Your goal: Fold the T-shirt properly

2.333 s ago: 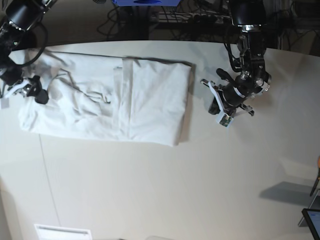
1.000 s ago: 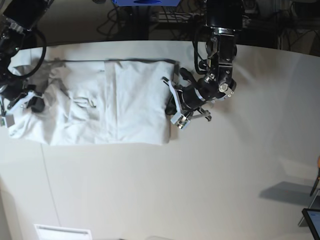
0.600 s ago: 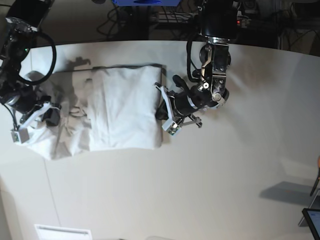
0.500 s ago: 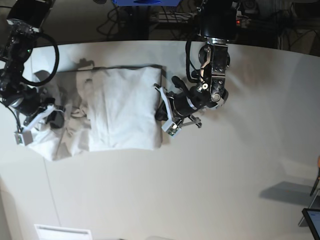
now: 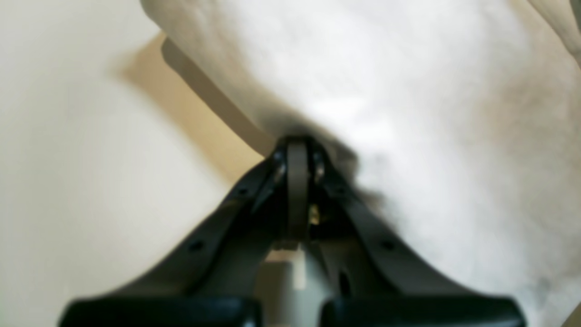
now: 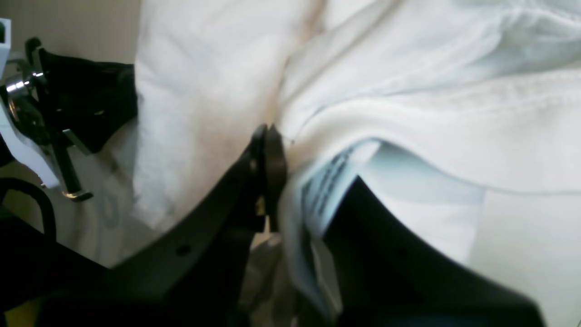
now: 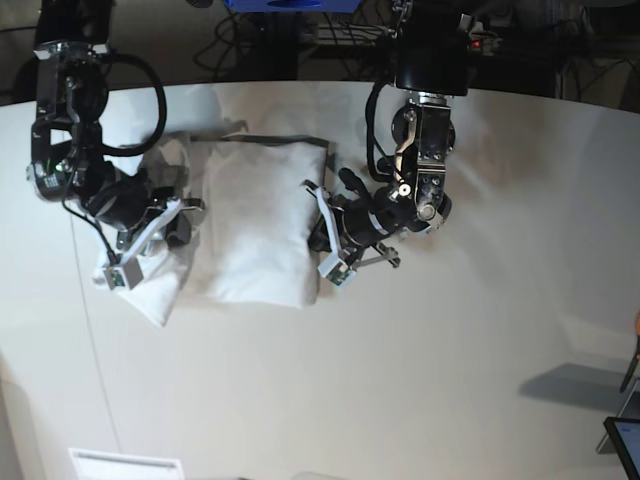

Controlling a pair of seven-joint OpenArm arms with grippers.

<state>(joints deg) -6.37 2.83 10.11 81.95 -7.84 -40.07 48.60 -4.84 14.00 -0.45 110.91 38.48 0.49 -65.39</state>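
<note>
The white T-shirt (image 7: 260, 215) lies bunched at the table's back left, with a smooth folded panel in the middle and a crumpled part at its left. My right gripper (image 7: 172, 225) is shut on that crumpled part. In the right wrist view its tips (image 6: 268, 141) pinch the T-shirt (image 6: 431, 113), and a printed care label (image 6: 329, 186) hangs beside them. My left gripper (image 7: 318, 235) is shut, its tips (image 5: 297, 145) pressed against the right edge of the T-shirt (image 5: 431, 113). Whether they hold fabric there I cannot tell.
The off-white table (image 7: 450, 380) stretches to the front and right. A small white paper label (image 7: 125, 465) lies at the front left edge. A dark tablet corner (image 7: 625, 440) shows at the far right. Cables and dark gear (image 7: 330, 40) sit behind the table.
My right gripper has pulled the shirt's left part toward the right, bunching it against the folded panel. The shirt is now narrower. My left gripper has moved well left, to the shirt's right edge.
</note>
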